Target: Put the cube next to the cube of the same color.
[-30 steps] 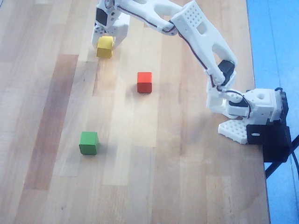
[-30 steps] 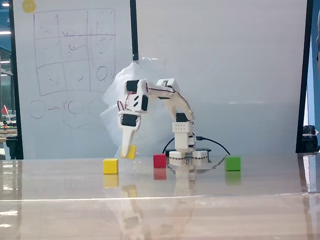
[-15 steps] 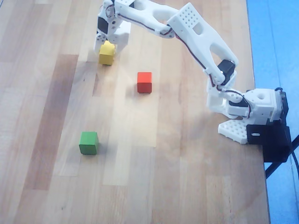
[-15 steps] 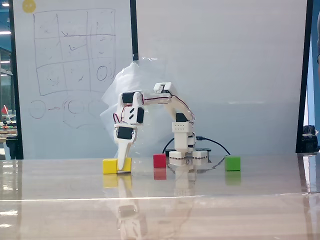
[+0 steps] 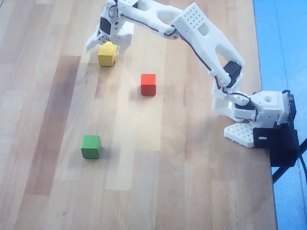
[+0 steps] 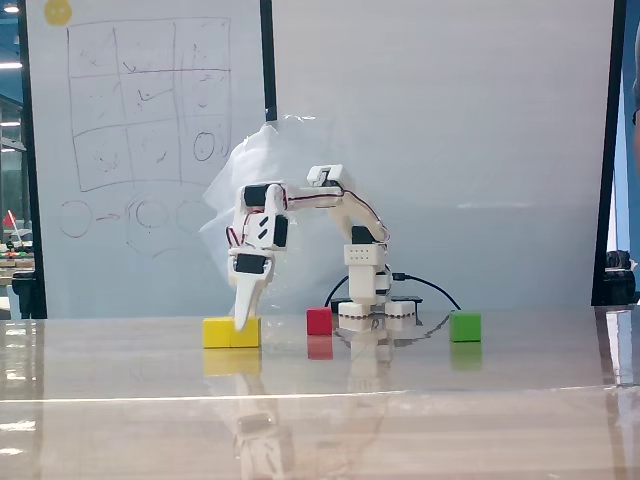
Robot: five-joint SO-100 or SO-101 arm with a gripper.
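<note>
Gripper (image 5: 106,42) spread, straddling yellow cube (image 5: 107,53) at table (image 5: 192,191) far end; fixed view shows wide yellow block (image 6: 231,332), probably both cubes touching, so I judge placement done; red (image 5: 148,84), green (image 5: 90,146) apart

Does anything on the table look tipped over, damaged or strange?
Nothing stands out. The red cube and green cube sit flat and apart on the table. The gripper is at the yellow block, which also lies flat.
</note>
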